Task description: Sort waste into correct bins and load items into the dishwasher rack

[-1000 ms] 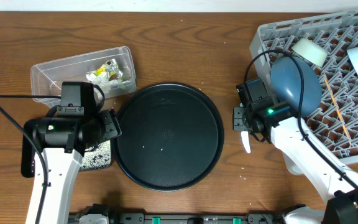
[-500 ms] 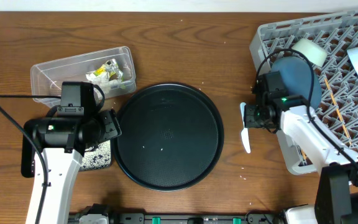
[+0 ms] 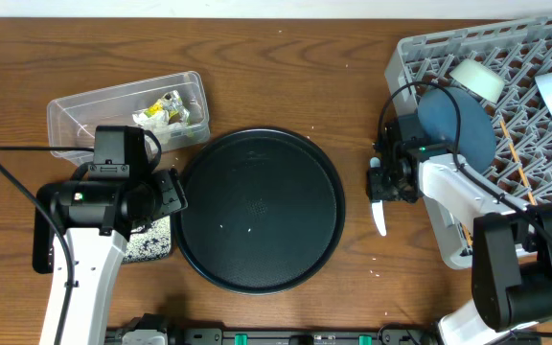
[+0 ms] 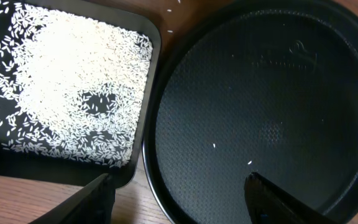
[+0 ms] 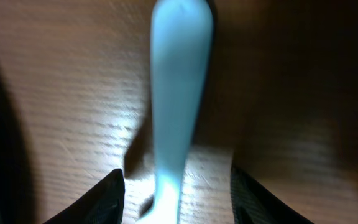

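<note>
Wood-grain table (image 3: 353, 86), textured matt black round tray (image 3: 257, 244), grey plastic rack (image 3: 420, 43), clear plastic tub (image 3: 75, 110).

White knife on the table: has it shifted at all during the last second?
No. The white knife lies at the same spot on the wood, its tip equally far from the round black tray; only the right gripper above it shifted.

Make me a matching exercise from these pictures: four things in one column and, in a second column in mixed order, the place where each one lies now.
Things
1. white knife
2. dark blue bowl
3. yellow-green wrapper
4. rice grains

Places
A. in the clear tub
B. on the flat black tray
C. on the bare table
D. in the grey rack

Pairs: 1-C, 2-D, 3-A, 4-B
</note>
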You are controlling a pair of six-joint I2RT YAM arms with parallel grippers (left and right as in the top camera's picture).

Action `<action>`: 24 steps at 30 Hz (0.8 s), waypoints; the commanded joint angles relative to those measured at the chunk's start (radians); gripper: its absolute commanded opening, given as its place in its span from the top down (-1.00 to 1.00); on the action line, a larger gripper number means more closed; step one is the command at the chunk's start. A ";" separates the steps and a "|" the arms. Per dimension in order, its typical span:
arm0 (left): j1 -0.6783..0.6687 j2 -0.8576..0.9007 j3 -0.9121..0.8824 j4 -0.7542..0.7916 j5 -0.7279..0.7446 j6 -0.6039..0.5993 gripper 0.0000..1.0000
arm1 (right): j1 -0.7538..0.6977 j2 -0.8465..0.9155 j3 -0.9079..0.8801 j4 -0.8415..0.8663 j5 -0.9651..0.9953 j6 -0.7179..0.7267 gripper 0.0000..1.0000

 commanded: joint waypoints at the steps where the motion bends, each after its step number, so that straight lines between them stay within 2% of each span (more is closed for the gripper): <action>1: 0.005 0.004 0.017 -0.006 -0.002 -0.002 -0.37 | 0.027 0.040 0.000 0.011 -0.004 -0.021 0.01; 10: 0.005 0.004 0.017 -0.006 -0.002 -0.001 -0.36 | 0.058 0.063 0.000 -0.031 0.064 0.041 0.46; 21: 0.005 0.004 0.017 -0.006 -0.002 -0.001 -0.36 | 0.058 0.063 0.000 -0.089 0.063 0.092 0.55; 24: 0.005 0.004 0.017 -0.006 -0.002 -0.001 -0.37 | 0.058 0.063 0.000 -0.089 0.063 0.092 0.66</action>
